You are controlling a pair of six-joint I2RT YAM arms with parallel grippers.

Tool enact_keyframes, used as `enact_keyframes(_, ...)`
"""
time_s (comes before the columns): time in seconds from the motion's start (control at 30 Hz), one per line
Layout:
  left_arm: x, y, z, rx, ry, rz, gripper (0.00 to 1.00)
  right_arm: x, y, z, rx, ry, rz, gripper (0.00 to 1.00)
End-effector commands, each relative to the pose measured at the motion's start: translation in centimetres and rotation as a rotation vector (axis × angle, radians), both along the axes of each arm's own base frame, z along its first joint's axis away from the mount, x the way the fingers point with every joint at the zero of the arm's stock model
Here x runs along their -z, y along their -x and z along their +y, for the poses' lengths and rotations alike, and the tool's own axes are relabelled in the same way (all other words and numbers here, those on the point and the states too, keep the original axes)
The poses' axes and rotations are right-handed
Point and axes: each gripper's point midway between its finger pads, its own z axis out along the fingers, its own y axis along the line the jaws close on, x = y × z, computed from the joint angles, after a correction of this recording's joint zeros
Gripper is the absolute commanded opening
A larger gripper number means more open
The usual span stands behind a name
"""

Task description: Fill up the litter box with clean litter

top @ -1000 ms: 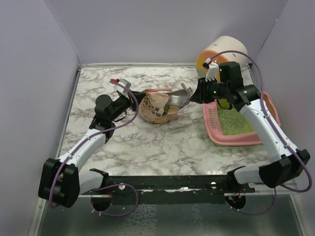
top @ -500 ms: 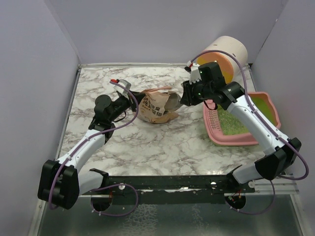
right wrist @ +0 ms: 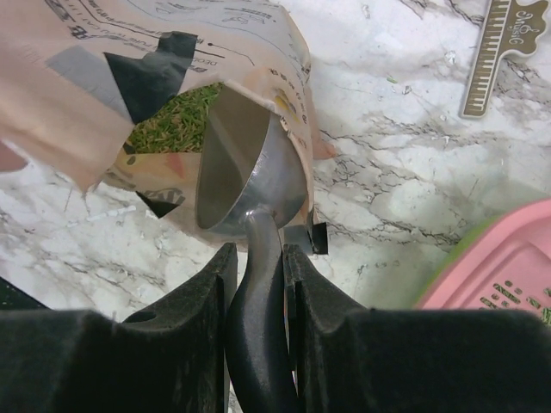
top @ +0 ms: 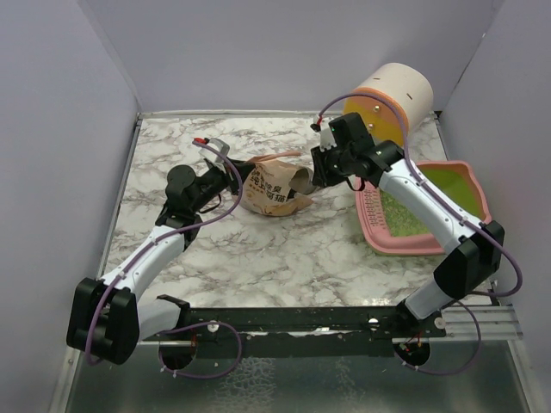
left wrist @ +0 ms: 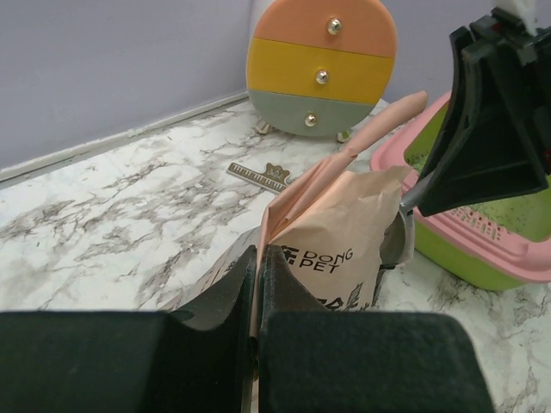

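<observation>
The marble table (top: 284, 249) carries a tan paper bag (top: 271, 189) lying on its side near the middle. To the right of the bag, well apart from it, sits the litter box (top: 405, 245), with a speckled layer of clean litter (top: 403, 211) on its green floor. Behind the bag and to its right lies the banded round drum (top: 392, 99). The left gripper (left wrist: 256, 292) is at the bag's left end, its fingers pressed together on a fold of the paper. The right gripper (right wrist: 256, 258) is at the bag's open mouth, clamped on the handle of a metal scoop (right wrist: 245, 172) whose bowl is inside the opening; more green granules show inside the bag. A small tan notched strip (right wrist: 504, 52) lies just behind the bag.
</observation>
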Motion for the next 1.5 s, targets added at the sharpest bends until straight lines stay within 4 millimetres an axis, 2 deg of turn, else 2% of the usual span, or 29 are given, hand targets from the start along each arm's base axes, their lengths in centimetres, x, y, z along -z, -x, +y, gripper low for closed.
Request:
enact_keyframes(0.0,-2.3,-0.4,-0.1,0.0,0.024,-0.058,0.0,0.9,-1.6,-0.3,0.011,0.085,-0.026,0.01)
enact_keyframes(0.27,-2.1,-0.4,-0.3,0.008,0.029,-0.045,0.0,2.4,-2.4,1.7,-0.019,0.126,-0.003,0.01)
enact_keyframes(0.57,-1.8,-0.4,-0.6,0.022,0.034,-0.029,0.0,5.6,-2.2,4.6,-0.048,0.147,0.031,0.01)
enact_keyframes(0.73,-1.7,-0.4,-0.9,0.033,0.037,-0.022,0.0,8.4,-1.3,5.9,-0.068,0.147,0.065,0.01)
enact_keyframes(0.93,-1.3,-0.5,-1.0,0.035,0.036,-0.013,0.0,13.1,-0.8,6.7,-0.05,0.12,0.114,0.01)
enact_keyframes(1.07,-1.2,-0.5,-1.3,0.043,0.038,-0.004,0.0,14.8,-0.7,7.8,-0.051,0.059,0.125,0.01)
enact_keyframes(1.2,-0.9,-0.5,-1.4,0.044,0.032,-0.001,0.0,14.5,-0.5,9.2,-0.063,-0.047,0.106,0.01)
enact_keyframes(1.47,-0.5,-0.7,-1.5,0.045,0.027,0.008,0.0,10.2,0.4,11.8,-0.132,-0.318,0.006,0.01)
